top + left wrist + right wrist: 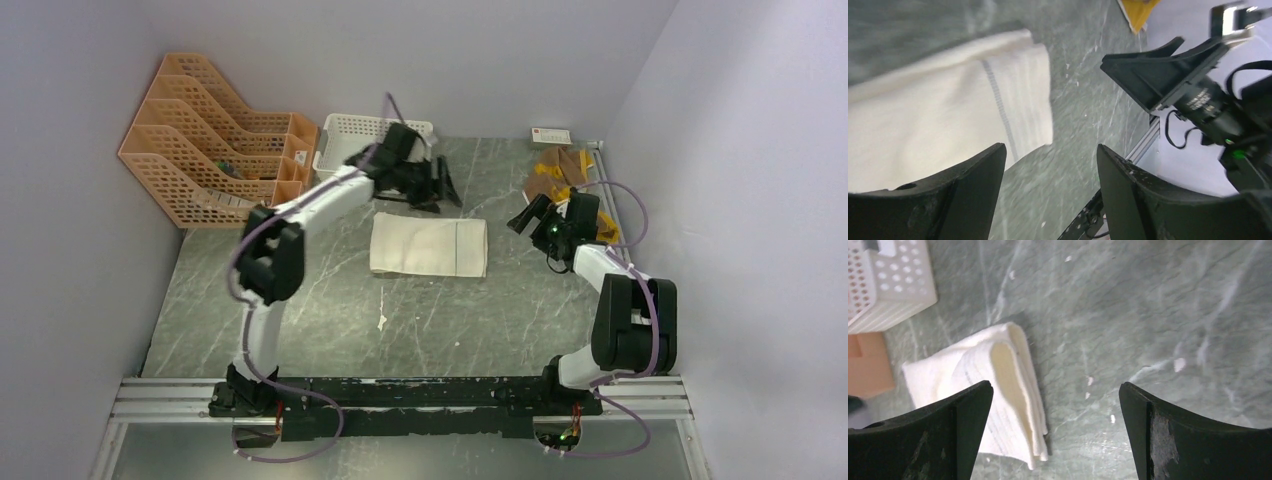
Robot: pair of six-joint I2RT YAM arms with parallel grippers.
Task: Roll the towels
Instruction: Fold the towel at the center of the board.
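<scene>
At the left of the grey marbled tabletop (330, 320) stood the orange plastic lattice file racks (215, 150), with the white plastic lattice basket (350, 135) just beside them. In front of the basket hung the left gripper (440, 190). Its fingers were parted with nothing between them, a little beyond the far long edge of the plain cream-white folded cloth towel (428, 247).

That towel lay flat and unrolled mid-table, its long axis running left to right across the robot's front. In the left wrist view it sat off to the side of the left gripper's gap, touching neither finger.

To the right, the right gripper (528, 215) was spread wide and empty, near the towel's right short end. From its wrist camera the layered end of the towel faced it, offset toward one finger rather than centred. Both arms were close; the right one probably faced the better end for starting a roll along the long axis.

The brown towel with mustard-yellow patches (558, 170) lay crumpled in the far right corner, behind the right gripper.
</scene>
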